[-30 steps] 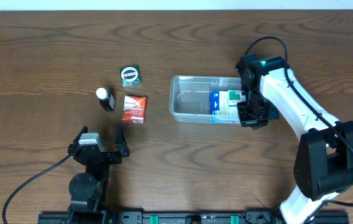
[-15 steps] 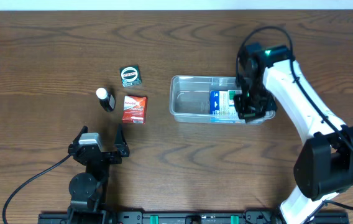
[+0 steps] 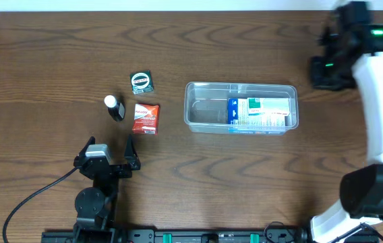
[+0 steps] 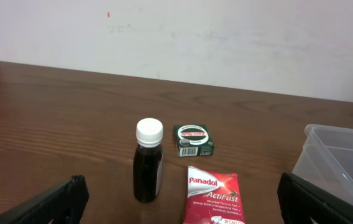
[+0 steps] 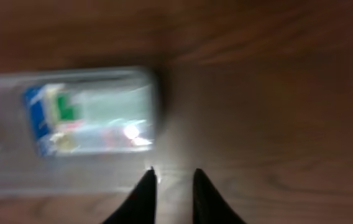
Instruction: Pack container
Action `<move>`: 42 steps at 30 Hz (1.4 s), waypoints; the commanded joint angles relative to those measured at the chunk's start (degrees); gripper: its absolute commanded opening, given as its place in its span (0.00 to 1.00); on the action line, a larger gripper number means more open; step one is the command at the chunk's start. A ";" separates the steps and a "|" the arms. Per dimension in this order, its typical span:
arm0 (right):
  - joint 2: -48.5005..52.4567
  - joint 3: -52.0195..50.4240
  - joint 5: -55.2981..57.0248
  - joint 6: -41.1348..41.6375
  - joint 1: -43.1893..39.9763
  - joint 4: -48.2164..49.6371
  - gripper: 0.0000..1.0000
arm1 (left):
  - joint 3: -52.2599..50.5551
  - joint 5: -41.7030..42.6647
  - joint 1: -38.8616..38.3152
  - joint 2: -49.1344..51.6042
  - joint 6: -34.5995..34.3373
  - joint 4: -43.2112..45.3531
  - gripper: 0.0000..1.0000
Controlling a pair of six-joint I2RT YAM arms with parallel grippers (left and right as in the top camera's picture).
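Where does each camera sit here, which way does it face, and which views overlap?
Overhead: above the table, looking straight down; both arms show, left arm bottom left, right arm at right.
Left wrist: low, facing along the table toward the wall, at the bottle and red packet; its jaws wide apart at the bottom corners.
Right wrist: blurred, looking down at the container; its dark jaws at the bottom edge.
Shared: all three show the container; overhead and left wrist also the bottle.

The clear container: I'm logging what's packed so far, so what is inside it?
The container holds two boxes, a white and green one on a blue and white one, lying in its right half; its left half is bare. Anything under those boxes is covered from view.
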 commanded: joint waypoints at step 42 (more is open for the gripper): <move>-0.90 0.74 0.79 0.24 -22.58 5.99 0.99 | -1.20 0.02 0.24 -0.50 -0.33 -1.73 0.98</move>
